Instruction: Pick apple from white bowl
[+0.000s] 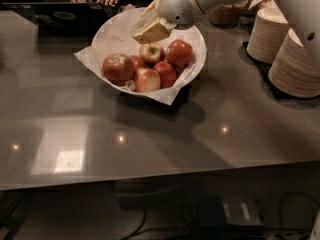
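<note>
We log the large round yellowish-tan, red-streaked apple (pixel 118 67) lying left in the wide paper-lined white bowl (pixel 197 44) near the far edge of the grey desk (pixel 150 144), the beige gripper (pixel 150 30) hovering above the bowl's back, clear of the apple, open or closed we cannot tell.

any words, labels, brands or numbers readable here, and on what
No text can be read in this view.
Apple and the other apples: no stickers visible.
White bowl and its paper lining: plain.
Gripper, above the back of the bowl: no marking visible.
Laptop: dark, nothing legible.
Paper plates: plain.
Pale patches under the table: too blurred to read.
</note>
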`<state>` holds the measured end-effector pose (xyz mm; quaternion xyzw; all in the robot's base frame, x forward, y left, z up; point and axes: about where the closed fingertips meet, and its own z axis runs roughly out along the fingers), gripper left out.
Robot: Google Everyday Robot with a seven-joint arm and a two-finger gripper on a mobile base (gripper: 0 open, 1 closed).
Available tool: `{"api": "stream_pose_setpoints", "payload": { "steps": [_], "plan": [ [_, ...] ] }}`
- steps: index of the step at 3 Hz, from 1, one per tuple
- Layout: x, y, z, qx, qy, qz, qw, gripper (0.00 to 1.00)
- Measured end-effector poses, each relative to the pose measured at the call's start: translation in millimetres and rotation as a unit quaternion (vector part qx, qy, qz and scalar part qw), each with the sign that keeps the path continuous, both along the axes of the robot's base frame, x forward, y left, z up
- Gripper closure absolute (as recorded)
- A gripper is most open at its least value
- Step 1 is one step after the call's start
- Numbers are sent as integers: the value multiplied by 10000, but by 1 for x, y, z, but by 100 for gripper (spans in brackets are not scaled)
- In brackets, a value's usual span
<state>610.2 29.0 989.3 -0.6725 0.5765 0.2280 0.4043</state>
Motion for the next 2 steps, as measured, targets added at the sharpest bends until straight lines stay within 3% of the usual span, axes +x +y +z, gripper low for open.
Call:
{"api": "stream_pose_setpoints", "payload": {
  "steps": [2],
  "plan": [
    [0, 0, 0, 1, 4, 3, 10000, 34]
  ]
}}
